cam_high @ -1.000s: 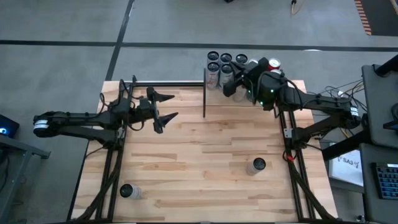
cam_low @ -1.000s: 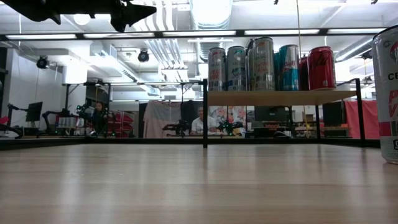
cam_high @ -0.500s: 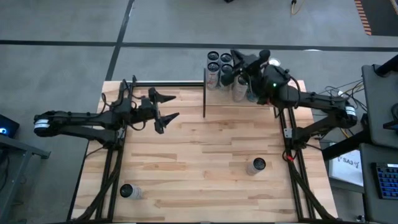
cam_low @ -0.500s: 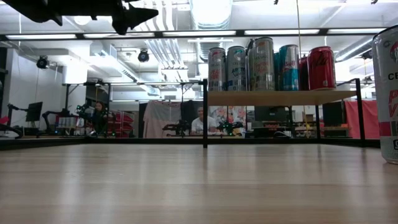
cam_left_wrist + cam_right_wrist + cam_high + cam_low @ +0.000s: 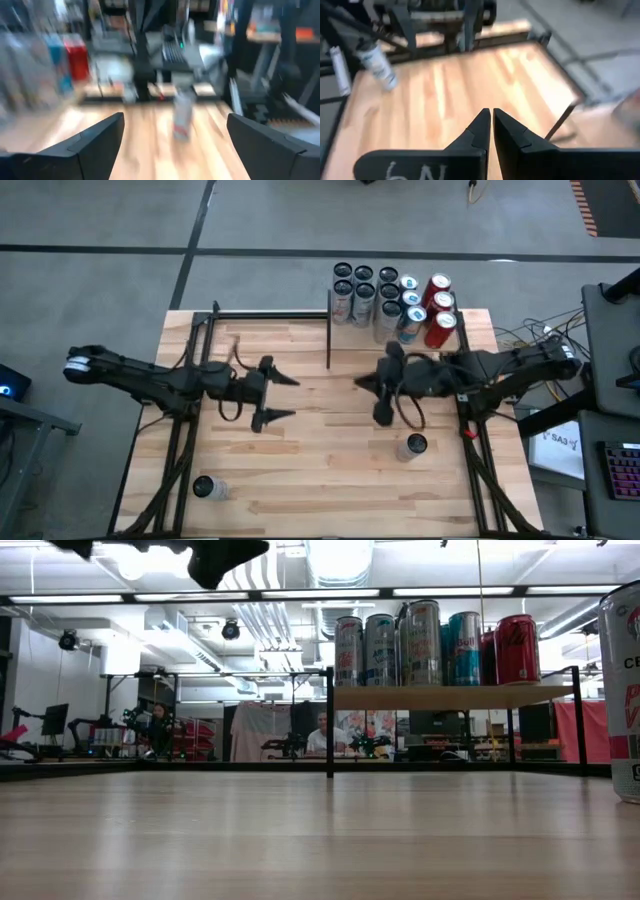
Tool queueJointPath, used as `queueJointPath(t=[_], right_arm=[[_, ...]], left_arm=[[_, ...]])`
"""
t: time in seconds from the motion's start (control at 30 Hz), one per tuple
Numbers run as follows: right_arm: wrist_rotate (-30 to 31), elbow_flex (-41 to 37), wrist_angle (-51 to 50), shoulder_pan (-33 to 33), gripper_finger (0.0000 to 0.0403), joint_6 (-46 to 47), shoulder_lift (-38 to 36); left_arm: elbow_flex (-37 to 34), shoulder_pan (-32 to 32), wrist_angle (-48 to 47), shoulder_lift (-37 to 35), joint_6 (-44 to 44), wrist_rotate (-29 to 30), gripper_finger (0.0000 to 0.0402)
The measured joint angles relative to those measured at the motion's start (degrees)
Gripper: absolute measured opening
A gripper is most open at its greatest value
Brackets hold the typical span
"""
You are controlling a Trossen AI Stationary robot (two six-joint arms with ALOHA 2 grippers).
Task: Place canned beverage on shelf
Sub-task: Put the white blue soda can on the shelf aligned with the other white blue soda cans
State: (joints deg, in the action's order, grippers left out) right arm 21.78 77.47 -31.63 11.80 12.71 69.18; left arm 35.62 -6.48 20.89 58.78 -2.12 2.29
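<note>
Since the earlier frame, the right gripper [image 5: 378,395] has been drawn away from the shelf [image 5: 470,330] to a spot over the table [image 5: 320,460] in front of it, and the left gripper [image 5: 280,398] has been shifted nearer the table's middle.

The table is seen as a broad plank top. The shelf is set at its far right corner, raised on thin black posts. 2 dark arms are stretched inward over the table in front of the shelf, the left one well to the shelf's left.

The shelf is loaded with a cluster of cans [image 5: 390,295]: silver ones to the left, 3 blue [image 5: 408,315] in the middle, red ones [image 5: 438,310] at the right end.

A silver can [image 5: 414,446] is stood upright on the table well in front of the shelf, just beyond the right gripper. Another can [image 5: 206,487] is placed near the front left corner, farthest from the shelf.

The left gripper's fingers [image 5: 95,140] are spread wide with nothing between them. The right gripper's fingers [image 5: 479,131] are pressed together, empty.
</note>
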Motion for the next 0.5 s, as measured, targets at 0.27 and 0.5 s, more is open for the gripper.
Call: queueJointPath(t=[0.27,0.5], right_arm=[[0.2,0.0,-10.6,8.8,0.0012,14.2,-0.1],[0.5,0.0,-10.5,13.1,0.0012,14.7,-0.1]], left_arm=[[17.7,-7.6,-49.2,2.0,-15.8,4.6,0.0338],[27.4,-17.5,-80.0,4.2,-28.2,7.2,0.0338]])
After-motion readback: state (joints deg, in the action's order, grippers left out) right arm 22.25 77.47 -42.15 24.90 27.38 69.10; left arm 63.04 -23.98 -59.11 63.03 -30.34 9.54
